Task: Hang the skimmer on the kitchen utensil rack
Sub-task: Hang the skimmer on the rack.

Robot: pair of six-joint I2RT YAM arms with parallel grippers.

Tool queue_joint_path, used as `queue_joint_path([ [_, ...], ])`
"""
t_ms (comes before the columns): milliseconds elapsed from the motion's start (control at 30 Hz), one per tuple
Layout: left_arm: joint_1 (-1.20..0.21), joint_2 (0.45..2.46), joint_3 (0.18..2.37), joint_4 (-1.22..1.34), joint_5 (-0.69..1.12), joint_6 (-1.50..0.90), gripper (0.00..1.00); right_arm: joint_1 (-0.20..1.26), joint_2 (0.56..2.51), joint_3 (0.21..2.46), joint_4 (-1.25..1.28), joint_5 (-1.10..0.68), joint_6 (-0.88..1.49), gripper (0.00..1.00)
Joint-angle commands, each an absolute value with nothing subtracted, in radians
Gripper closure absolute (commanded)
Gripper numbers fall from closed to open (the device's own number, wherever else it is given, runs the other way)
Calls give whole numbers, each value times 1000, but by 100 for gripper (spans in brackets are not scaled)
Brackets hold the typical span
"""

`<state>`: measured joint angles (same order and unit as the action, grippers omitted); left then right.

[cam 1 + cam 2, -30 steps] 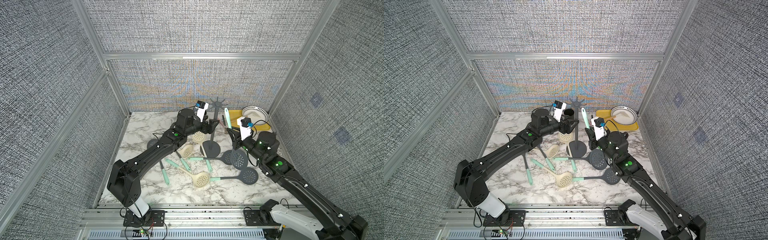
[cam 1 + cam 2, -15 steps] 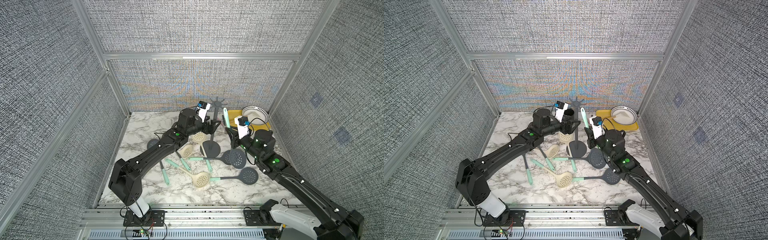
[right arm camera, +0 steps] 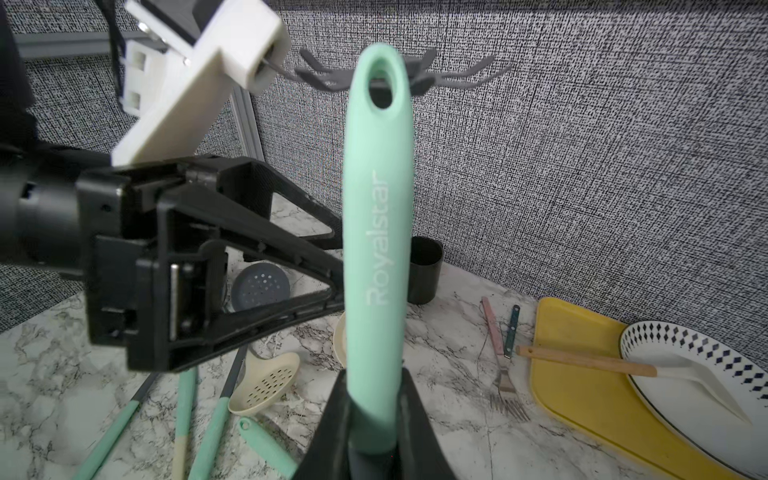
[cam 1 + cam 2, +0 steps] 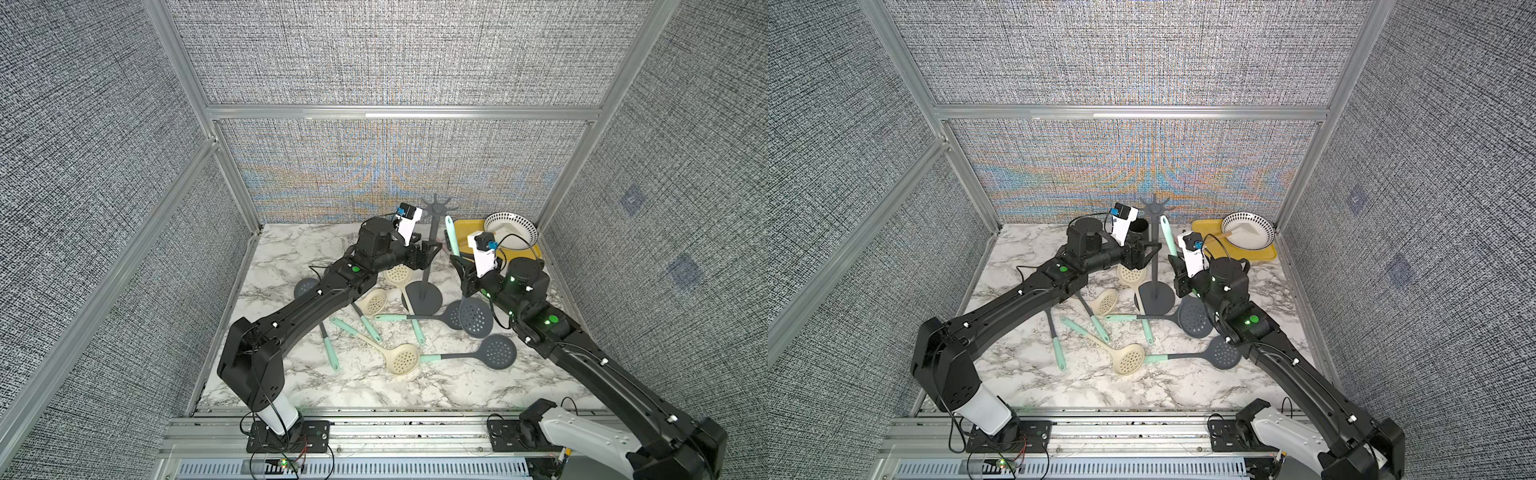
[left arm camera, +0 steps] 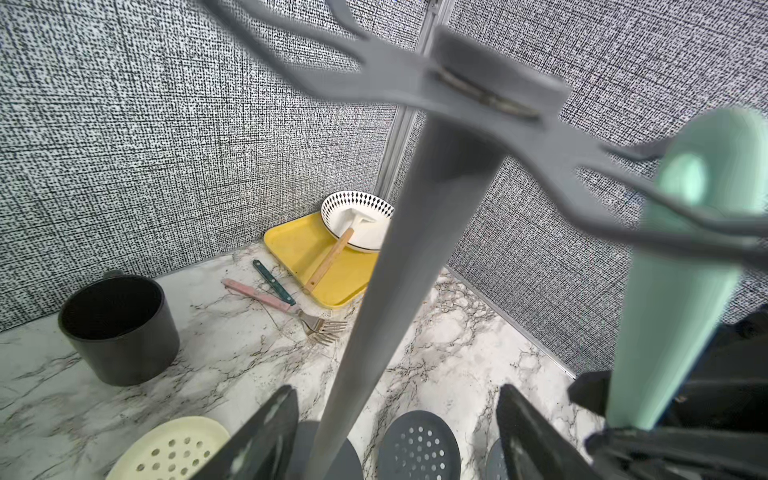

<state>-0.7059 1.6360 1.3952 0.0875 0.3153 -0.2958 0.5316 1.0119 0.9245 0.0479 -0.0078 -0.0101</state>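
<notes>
1. The right gripper (image 3: pixel 374 399) has its fingers (image 3: pixel 332 419) clamped on the lower end of the skimmer (image 3: pixel 376 232)'s mint handle, holding it upright.
2. The handle's hanging hole sits at the top, just beside the star crown of the kitchen utensil rack (image 4: pixel 428 272). Whether a hook has entered the hole cannot be told.
3. In both top views the skimmer's dark perforated head hangs below the right gripper, near the rack's round base.
4. The left gripper (image 5: pixel 395 392) has its fingers (image 5: pixel 266 432) spread wide, one on each side of the rack's pole. They grip nothing, and marble shows between the pole and each finger.
5. Loose skimmers (image 4: pixel 401 359), cream and dark grey, lie on the marble table (image 4: pixel 457 386) around the rack's base.
6. A black cup (image 5: pixel 120 332) stands behind the rack.
7. On the rack's right-arm side lies a yellow tray (image 5: pixel 299 245) bearing a patterned bowl (image 5: pixel 357 203).
8. Two forks (image 5: pixel 286 307) lie between the rack and the tray.
</notes>
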Motion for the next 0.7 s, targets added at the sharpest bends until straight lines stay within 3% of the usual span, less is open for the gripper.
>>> queue_joint_path([
  [0,-706,1640,1403,91,315,-288,23,534,981,927,97,-12,-6,100],
  [667,-709,1698,1462,78,274,-276,28,532,1048,954,57,53,-2,100],
])
